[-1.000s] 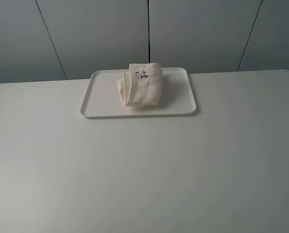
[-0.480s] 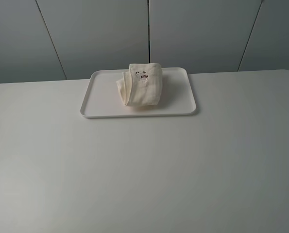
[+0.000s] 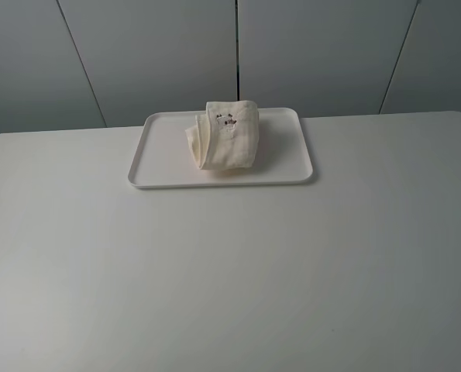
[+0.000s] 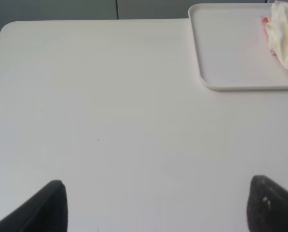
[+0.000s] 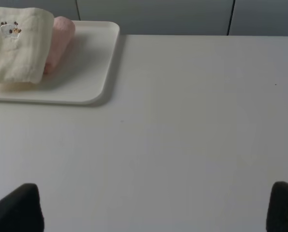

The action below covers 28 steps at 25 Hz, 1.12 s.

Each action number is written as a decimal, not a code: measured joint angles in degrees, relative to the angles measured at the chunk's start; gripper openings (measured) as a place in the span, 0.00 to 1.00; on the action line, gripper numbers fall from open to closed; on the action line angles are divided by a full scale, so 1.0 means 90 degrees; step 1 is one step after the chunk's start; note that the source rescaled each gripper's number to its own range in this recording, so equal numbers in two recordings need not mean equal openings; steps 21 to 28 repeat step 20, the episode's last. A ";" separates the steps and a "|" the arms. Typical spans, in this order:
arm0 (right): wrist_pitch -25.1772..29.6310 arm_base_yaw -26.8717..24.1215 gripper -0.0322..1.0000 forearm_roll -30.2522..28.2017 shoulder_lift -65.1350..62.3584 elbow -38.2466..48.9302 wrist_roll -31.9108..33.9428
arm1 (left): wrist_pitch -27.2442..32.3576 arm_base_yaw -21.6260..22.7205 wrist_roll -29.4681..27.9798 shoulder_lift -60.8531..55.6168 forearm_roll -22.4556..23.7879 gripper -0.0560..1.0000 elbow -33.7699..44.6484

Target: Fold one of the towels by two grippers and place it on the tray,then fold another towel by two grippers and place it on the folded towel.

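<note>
Right wrist, cream towel (image 5: 18,43) far from open right end effector (image 5: 153,208)

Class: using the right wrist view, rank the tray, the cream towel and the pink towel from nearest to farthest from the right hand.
1. Flat white plastic tray, its rounded corner nearest.
2. Folded cream-white terry towel, lying on top.
3. Folded pale pink terry towel, underneath; too close to the cream one to separate surely.

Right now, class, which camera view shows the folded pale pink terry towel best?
The right wrist view: there the folded pale pink terry towel shows a rounded side beside the cream-white towel lying on it. The left wrist view gives only a pink sliver. In the exterior high view the cream towel hides it almost entirely.
</note>
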 joint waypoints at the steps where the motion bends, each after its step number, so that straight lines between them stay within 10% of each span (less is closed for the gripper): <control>1: 0.0000 0.0000 1.00 0.0000 0.0000 0.0000 0.0000 | 0.0000 0.0000 0.0000 0.0000 0.0000 0.96 0.0000; 28: 0.0000 0.0000 1.00 0.0000 0.0000 0.0000 0.0000 | 0.0000 0.0000 0.0000 0.0000 0.0000 0.96 0.0000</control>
